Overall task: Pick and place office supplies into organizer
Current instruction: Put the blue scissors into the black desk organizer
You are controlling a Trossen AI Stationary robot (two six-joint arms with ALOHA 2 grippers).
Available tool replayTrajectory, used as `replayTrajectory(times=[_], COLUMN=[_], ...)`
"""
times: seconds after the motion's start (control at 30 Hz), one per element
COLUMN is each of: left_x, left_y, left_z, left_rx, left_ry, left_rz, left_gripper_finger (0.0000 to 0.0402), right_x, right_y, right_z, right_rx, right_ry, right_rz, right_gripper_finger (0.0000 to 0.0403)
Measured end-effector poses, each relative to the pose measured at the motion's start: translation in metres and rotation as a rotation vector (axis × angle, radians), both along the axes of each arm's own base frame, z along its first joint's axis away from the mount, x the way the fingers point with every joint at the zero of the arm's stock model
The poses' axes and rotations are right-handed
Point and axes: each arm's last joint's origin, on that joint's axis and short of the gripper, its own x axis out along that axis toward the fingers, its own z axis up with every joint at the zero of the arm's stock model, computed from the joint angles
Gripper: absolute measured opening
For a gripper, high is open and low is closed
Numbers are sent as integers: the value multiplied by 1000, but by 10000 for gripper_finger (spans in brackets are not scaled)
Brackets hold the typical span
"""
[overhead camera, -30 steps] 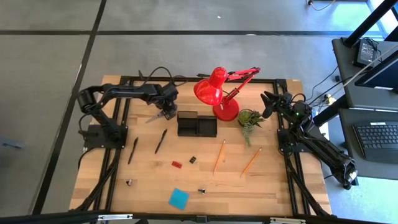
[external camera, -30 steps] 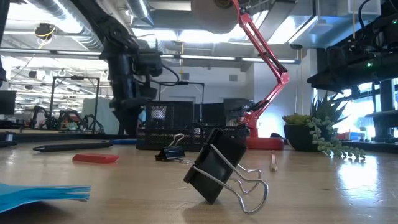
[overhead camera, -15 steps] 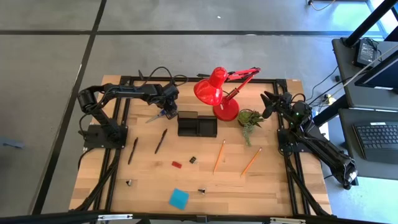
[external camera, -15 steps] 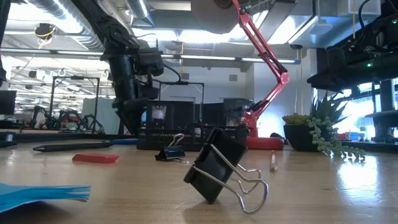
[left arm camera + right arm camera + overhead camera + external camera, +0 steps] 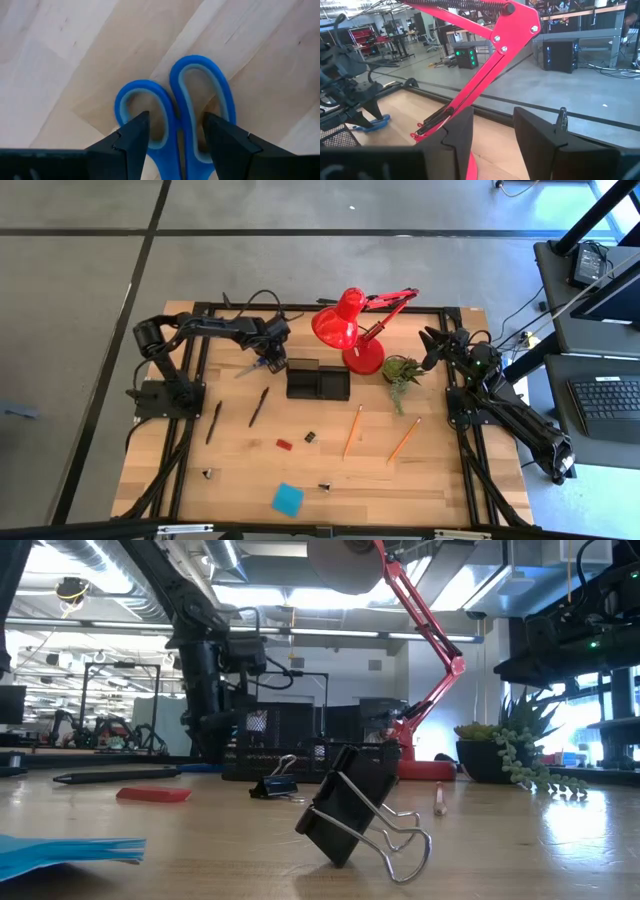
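- At far left of the table (image 5: 440,480), left gripper (image 5: 175,131) hovering straight above the blue-handled scissors (image 5: 177,112), fingers part open over the two handle loops, nothing clasped yet; scissors flat on the wood just left of the organizer (image 5: 318,381), blades pointing away from it.
- Farther toward the front on that side, two dark pens (image 5: 258,406) lying loose on the wood, apart from each other, untouched.
- Along the left front edge, one small black clip (image 5: 207,473), also not collected.
- Centre rear, black organizer beside the red lamp's base (image 5: 363,358); compartments apparently bare from above, so seemingly nothing filed so far.
- Centre of the table, small red eraser (image 5: 284,445) and a dark clip (image 5: 310,437) just beside it; blue sticky-note pad (image 5: 287,499) and another clip (image 5: 325,486) nearer the front edge.
- Right of centre, two orange pencils (image 5: 352,430) lying slanted, near each other, not touching.
- At far right, right gripper (image 5: 492,132) parked behind the potted plant (image 5: 400,370), facing the lamp arm, fingers parted and bare.
- By these views, barely begun: every supply out on the wood, scissors likely first to go.
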Motion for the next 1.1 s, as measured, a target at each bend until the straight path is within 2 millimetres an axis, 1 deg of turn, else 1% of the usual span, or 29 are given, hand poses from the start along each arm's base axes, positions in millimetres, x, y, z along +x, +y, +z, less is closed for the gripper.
replayTrajectory(times=[0.13,0.37,0.47,0.8,0.9,1.1], left_x=[0,0,0,0,0,0], left_y=[2,2,2,1,2,2], left_z=[-7,-8,-9,-9,-9,-7], left_rx=[-32,-50,-44,-40,-28,-12], left_ry=[16,10,14,11,12,12], left_rz=[1,-2,-1,-2,0,-19], left_gripper_finger=[182,179,164,96,86,83], right_x=[0,0,0,0,0,0], right_y=[0,0,0,0,0,0], right_z=[0,0,0,0,0,-1], right_rx=[0,-1,0,0,0,4], right_ry=[0,-1,0,0,0,3], right_rz=[0,0,0,0,0,0], right_gripper_finger=[145,145,145,145,145,145])
